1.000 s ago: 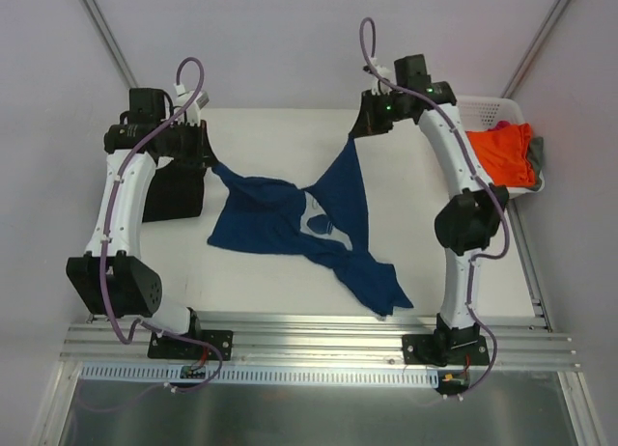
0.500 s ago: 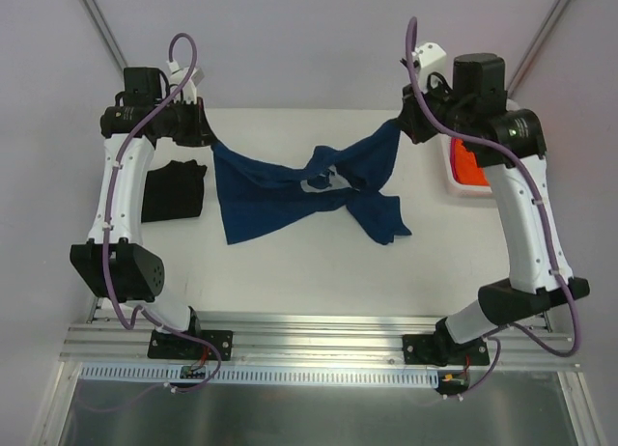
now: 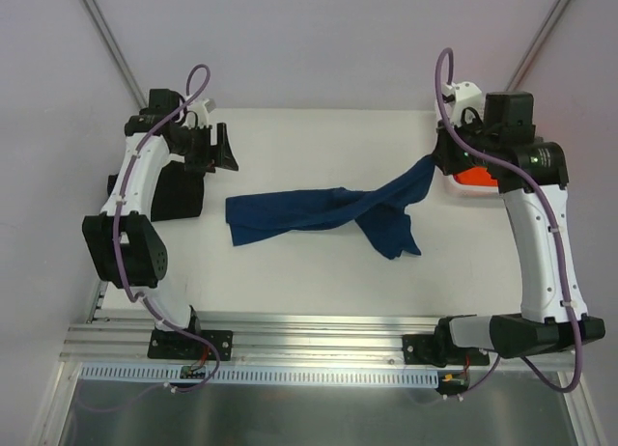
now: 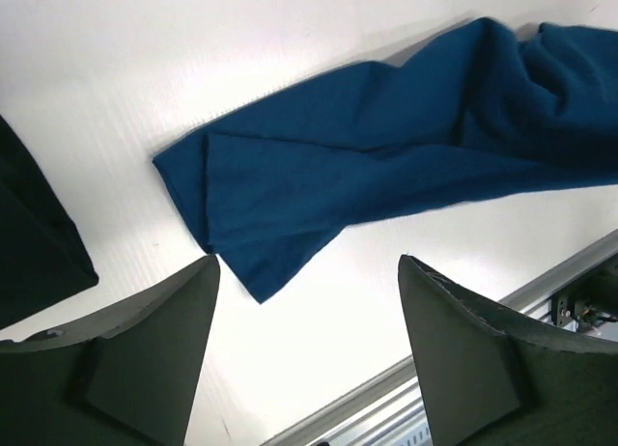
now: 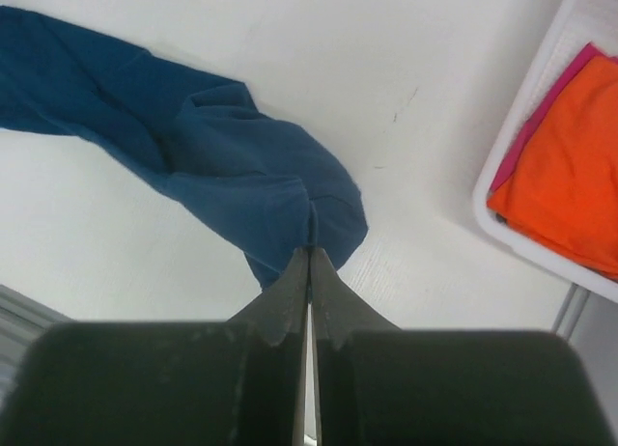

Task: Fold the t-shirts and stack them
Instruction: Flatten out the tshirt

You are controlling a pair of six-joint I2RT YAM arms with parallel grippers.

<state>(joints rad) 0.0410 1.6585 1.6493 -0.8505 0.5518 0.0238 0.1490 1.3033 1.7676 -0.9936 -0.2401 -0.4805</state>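
Table: one white top (image 3: pixel 319 272), carrying everything below.
Arms: two; the left arm (image 3: pixel 135 176) reaches over the far left corner, the right arm (image 3: pixel 541 234) over the far right side.
Shirts counted: four in view, one each of navy, black, orange and pink.
Navy t-shirt (image 3: pixel 309 209): twisted into a long band across the middle of the table; left end flat on the surface, right end raised toward the right gripper.
Black t-shirt (image 3: pixel 179 195): flat at the left edge, partly hidden under the left arm, apart from the navy one.
Basket (image 5: pixel 517 127): one, white plastic, at the far right; mostly covered by the right arm in the top view.
Orange t-shirt (image 5: pixel 570 185): inside the basket, on top.
Pink t-shirt (image 5: pixel 543 118): a thin strip showing beside the orange one.
Left gripper (image 3: pixel 229 149): fingers spread wide, holding nothing, above the table near the navy shirt's left end.
Right gripper (image 5: pixel 309 255): fingers pressed together, pinching the navy shirt's right end.
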